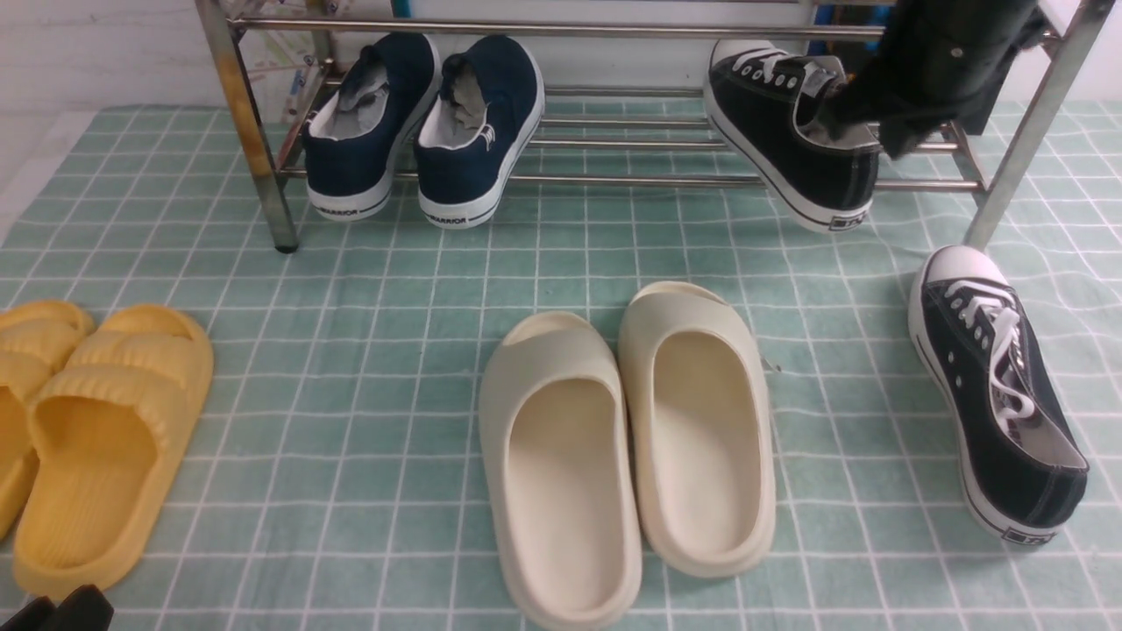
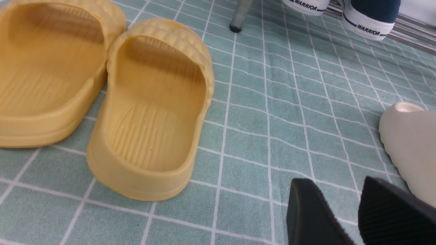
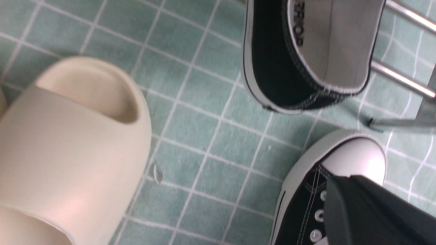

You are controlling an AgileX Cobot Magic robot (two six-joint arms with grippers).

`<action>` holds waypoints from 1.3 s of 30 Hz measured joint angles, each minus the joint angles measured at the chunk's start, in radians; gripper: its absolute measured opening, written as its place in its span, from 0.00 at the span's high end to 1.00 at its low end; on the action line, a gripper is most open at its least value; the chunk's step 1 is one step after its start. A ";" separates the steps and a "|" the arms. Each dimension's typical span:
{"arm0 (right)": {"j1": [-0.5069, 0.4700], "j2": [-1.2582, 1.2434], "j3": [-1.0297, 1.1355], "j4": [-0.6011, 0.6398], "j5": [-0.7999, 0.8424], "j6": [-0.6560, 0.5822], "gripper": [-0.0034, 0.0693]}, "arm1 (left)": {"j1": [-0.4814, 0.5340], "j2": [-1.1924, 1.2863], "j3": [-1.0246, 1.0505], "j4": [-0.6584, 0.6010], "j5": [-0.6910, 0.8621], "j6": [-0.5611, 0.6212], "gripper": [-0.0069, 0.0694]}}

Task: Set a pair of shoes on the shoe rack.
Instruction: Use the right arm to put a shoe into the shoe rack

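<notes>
Shoes of the black pair are split between the shoe rack (image 1: 614,180) and the counter (image 1: 351,394).

Right pincer (image 1: 863,105): in the front view its dark tip overlaps the heel opening of the first black sneaker (image 1: 789,123); contact cannot be confirmed. The right wrist view shows both fingers closed together, apart from that sneaker.

The first black sneaker lies tilted on the lower shelf at the rack's right end, toe toward the back, heel overhanging the front bar.

The second black sneaker (image 1: 995,394) lies on the counter just in front of the rack's right front leg, toe toward the rack.

Cream slides (image 1: 631,438) lie side by side at mid-counter. Navy slip-ons (image 1: 421,131) occupy the left end of the same shelf, heels overhanging.

Left pincer (image 2: 337,185): low at the near left of the counter, tips parted by a narrow gap, holding nothing. Yellow slides (image 2: 150,109) lie near it.
</notes>
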 joint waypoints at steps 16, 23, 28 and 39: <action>-0.115 0.113 0.217 0.224 -0.417 0.029 0.96 | 0.000 0.000 0.000 0.000 0.000 0.000 0.60; -0.115 0.116 0.217 0.334 -0.440 -0.030 0.96 | 0.000 0.000 0.000 0.000 0.000 0.000 0.60; -0.115 0.118 0.217 0.360 -0.447 -0.036 0.95 | 0.000 0.000 0.000 0.000 0.000 0.000 0.60; -0.115 0.117 0.096 0.217 -0.259 -0.061 0.95 | 0.000 0.000 0.000 0.000 0.000 0.000 0.60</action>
